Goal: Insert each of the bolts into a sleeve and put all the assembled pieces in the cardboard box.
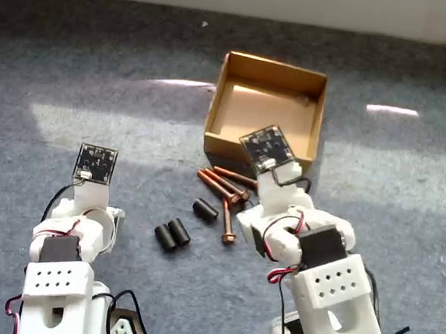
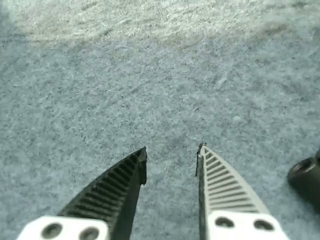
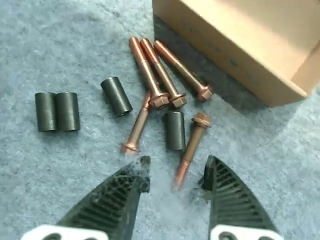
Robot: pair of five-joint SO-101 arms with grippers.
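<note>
Bolts (image 1: 223,184) lie loose on the grey table (image 1: 97,86) just beside the box (image 1: 225,145), sleeves (image 1: 172,234) nearby, as we look from above. From our left wrist, the left gripper (image 2: 172,149) is released, spread over the table, a sleeve (image 2: 306,180) near it. From our right wrist, the right gripper (image 3: 177,160) hangs released above five bolts and four sleeves.

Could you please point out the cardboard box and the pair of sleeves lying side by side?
cardboard box (image 1: 263,112), high view, bare inner floor.
pair of sleeves (image 3: 67,111), right wrist view, side of one sleeve.
</note>
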